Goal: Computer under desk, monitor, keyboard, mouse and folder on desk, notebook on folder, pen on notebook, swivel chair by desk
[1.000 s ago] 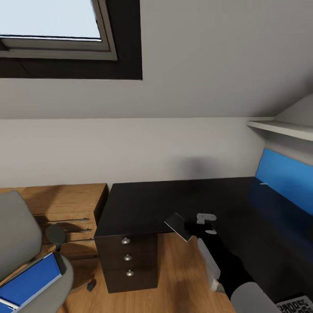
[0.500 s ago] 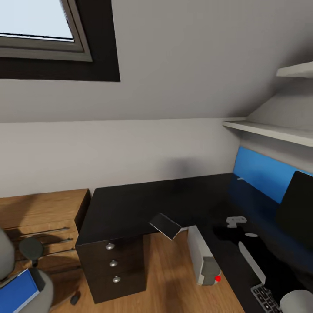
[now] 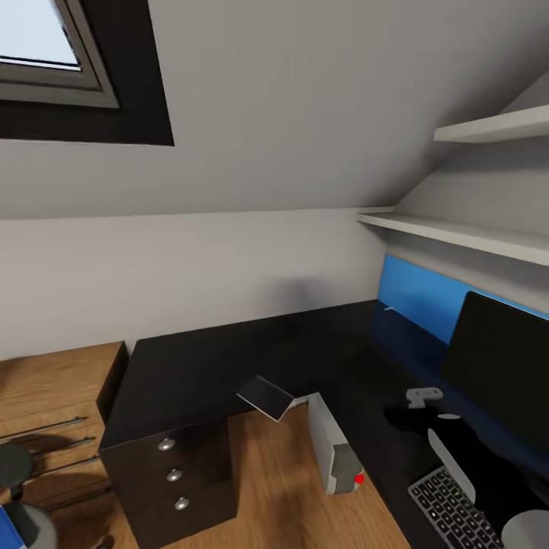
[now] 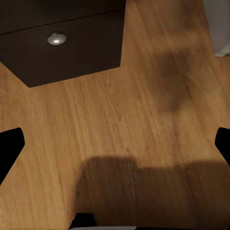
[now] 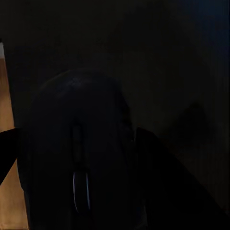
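The black desk point(image 3: 229, 358) wraps round the corner, with three knobbed drawers at its left end. On it stand the black monitor point(image 3: 499, 358) and, in front of that, the keyboard point(image 3: 450, 511). The grey computer point(image 3: 329, 446) stands on the floor by the desk's inner edge. A grey notebook point(image 3: 267, 396) juts from the inner corner, and the pen point(image 3: 389, 308) lies by the blue wall panel. My right gripper point(image 3: 408, 412) hovers over the desktop, left of the monitor, shut on the dark mouse point(image 5: 81, 167). My left gripper point(image 4: 115, 143) hangs open above the floor. The swivel chair point(image 3: 19, 526) and the blue folder point(image 3: 3, 526) show as slivers.
A light wooden drawer unit point(image 3: 53, 389) stands left of the desk. Two white shelves point(image 3: 457, 232) and a sloped ceiling hang over the desk's right wing. The lowest desk drawer point(image 4: 72, 43) is close ahead of my left gripper, with bare wooden floor point(image 4: 134, 124) below it.
The whole view has swung to the right: the monitor and keyboard have come in, and the chair with the folder has slid off at the left. My right arm swung along over the desk.
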### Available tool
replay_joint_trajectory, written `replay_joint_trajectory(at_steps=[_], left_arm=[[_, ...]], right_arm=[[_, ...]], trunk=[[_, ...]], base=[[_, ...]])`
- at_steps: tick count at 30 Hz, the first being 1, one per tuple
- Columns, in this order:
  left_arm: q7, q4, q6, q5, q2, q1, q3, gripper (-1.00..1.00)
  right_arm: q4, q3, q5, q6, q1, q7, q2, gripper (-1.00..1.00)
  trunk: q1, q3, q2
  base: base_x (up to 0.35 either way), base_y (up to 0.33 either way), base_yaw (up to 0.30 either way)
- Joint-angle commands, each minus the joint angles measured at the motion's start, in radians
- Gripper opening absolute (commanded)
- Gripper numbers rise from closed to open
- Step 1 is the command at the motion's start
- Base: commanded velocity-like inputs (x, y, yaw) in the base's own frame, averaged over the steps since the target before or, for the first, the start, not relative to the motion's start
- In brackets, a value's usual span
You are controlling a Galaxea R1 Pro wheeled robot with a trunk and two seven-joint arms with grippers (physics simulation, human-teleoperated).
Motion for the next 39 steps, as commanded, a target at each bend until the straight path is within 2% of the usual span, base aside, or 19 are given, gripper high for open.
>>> replay_joint_trajectory(at_steps=[1, 7, 13, 17, 26, 31, 34, 39], left_arm=[[0.008, -0.003, 0.002, 0.008, 0.001, 0.0, -0.005, 1.0], [0.008, -0.003, 0.002, 0.007, 0.001, 0.0, -0.005, 1.0], [0.008, -0.003, 0.002, 0.007, 0.001, 0.0, -0.005, 1.0], [0.009, -0.003, 0.002, 0.007, 0.001, 0.0, -0.004, 1.0], [0.01, -0.004, 0.002, 0.007, 0.001, 0.0, -0.004, 1.0], [0.01, -0.006, 0.002, 0.007, 0.002, 0.0, -0.003, 1.0], [0.011, -0.007, 0.002, 0.007, 0.003, 0.001, -0.003, 1.0], [0.011, -0.007, 0.002, 0.007, 0.003, 0.0, -0.002, 1.0]], right_arm=[[0.001, 0.003, -0.006, 0.004, -0.001, -0.004, 0.0, -1.0], [0.042, 0.007, -0.004, 0.002, -0.001, -0.006, 0.004, -1.0], [0.109, 0.006, 0.049, 0.0, -0.002, -0.021, 0.014, -1.0], [0.119, 0.004, 0.064, -0.007, -0.002, -0.026, 0.015, -1.0], [0.135, 0.003, 0.067, -0.01, -0.002, -0.037, 0.016, -1.0], [0.198, 0.003, 0.068, -0.012, -0.005, -0.041, 0.021, -1.0], [0.261, 0.003, 0.074, -0.038, -0.009, -0.042, 0.025, -1.0], [0.319, 0.003, 0.116, -0.105, -0.015, -0.042, 0.035, -1.0]], trunk=[[0.0, -0.001, -0.001], [0.0, -0.001, -0.001], [0.0, -0.001, -0.001], [0.0, -0.001, -0.001], [0.0, -0.001, -0.001], [0.0, -0.001, -0.001], [0.0, -0.001, -0.001], [0.0, -0.001, -0.001]], base=[[0.0, 0.0, -0.057], [0.0, 0.0, -0.015], [0.0, 0.0, -0.001], [0.0, 0.0, 0.0], [0.0, 0.0, 0.0], [0.0, 0.0, 0.0], [0.0, 0.0, 0.0], [0.0, 0.0, 0.0]])
